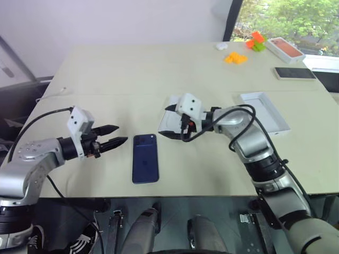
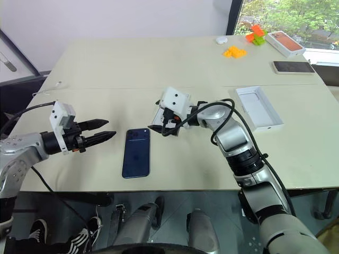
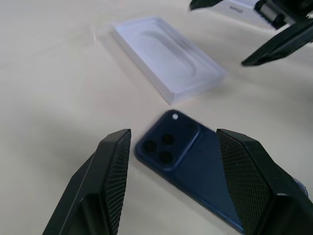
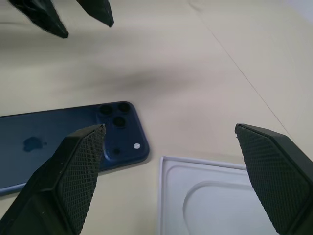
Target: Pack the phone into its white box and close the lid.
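phone: The phone (image 1: 145, 157) lies flat, back up, on the counter (image 1: 106, 74) between the two arms, with its camera end towards the white box (image 3: 166, 58).
white box: A shallow tray with an oval recess in its face sits just beyond the phone, under the right arm.
lid: The lid (image 1: 263, 110) rests well apart to the right, walls upward.
left pincer: The left pincer (image 1: 121, 134) is partly open and holds nothing. It hovers just beside the phone's camera end.
right pincer: The right pincer (image 1: 164, 121) is spread wide and holds nothing. It hangs over the white box's near end.
risk, grip: The phone is thin, glossy and flat on the counter. Fingers closing from above would likely skid off its back or push it away.
risk, shove: A low approach from the left could slide the phone into the white box and knock it askew.
risk, crowding: Both pincers point at the same small patch, so reaching together could make the fingers clash.
risk, mix-up: A black phone (image 1: 294, 73) and an orange-topped box (image 1: 285, 48) lie at the far right. Neither belongs to this job.
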